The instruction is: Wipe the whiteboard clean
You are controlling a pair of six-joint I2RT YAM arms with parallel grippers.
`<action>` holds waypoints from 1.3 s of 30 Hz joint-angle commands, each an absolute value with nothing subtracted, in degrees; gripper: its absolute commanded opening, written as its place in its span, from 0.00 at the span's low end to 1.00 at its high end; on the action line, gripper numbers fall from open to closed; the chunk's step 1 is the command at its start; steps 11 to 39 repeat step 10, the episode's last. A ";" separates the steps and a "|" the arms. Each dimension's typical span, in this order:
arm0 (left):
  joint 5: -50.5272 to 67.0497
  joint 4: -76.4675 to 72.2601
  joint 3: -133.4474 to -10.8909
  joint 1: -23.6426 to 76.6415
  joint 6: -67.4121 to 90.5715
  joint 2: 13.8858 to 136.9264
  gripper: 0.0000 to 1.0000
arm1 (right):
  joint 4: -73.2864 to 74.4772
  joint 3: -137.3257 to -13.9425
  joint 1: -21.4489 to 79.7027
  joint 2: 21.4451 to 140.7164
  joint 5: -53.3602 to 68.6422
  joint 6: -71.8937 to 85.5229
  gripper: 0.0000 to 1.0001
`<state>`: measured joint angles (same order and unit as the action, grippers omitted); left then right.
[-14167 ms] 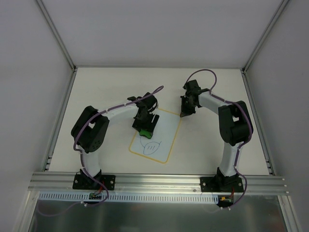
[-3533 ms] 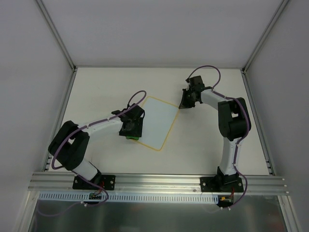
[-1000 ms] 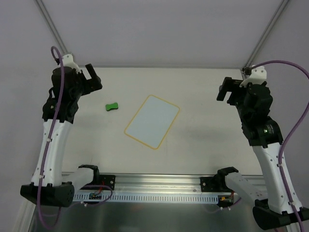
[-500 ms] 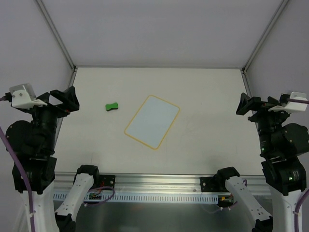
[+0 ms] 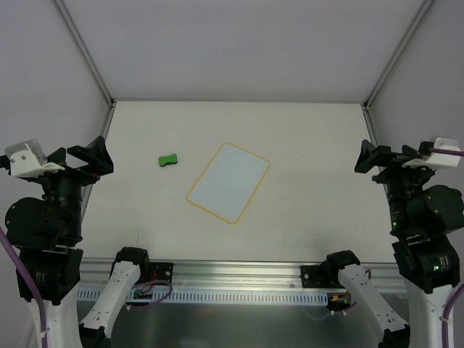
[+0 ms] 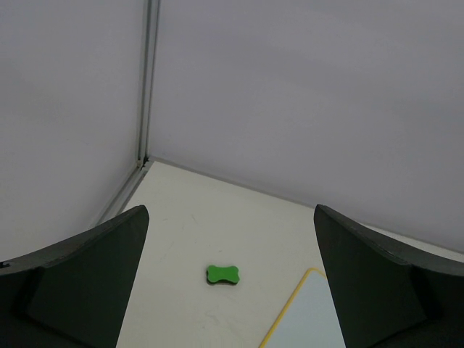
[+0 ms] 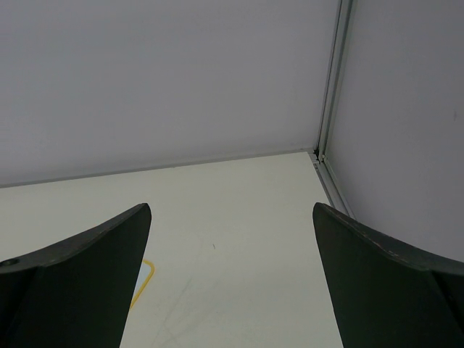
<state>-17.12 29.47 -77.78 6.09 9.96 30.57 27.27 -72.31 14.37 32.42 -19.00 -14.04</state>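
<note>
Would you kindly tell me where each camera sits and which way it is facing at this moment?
Top external: above and behind the bases, looking down on the table; the left arm and right arm stand raised at its edges.
Left wrist: high at the table's left, facing the far wall; the open left gripper frames the green eraser and a whiteboard corner.
Right wrist: high at the right, facing the table's far right corner; the open right gripper shows.
Shared: top and left wrist both show the green eraser.

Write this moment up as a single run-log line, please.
whiteboard: clean, flat on table | green eraser: left of it, apart | left claw: open, empty, raised | right claw: open, empty, raised
</note>
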 commanded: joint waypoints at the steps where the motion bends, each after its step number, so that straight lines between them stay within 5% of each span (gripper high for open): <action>1: -18.46 27.16 -77.43 6.59 8.52 29.80 0.99 | 24.44 -72.34 14.24 32.43 -18.81 -14.94 0.99; 39: -17.31 26.19 -77.52 7.73 8.44 31.72 0.99 | 24.08 -71.98 14.24 32.08 -19.60 -15.29 0.99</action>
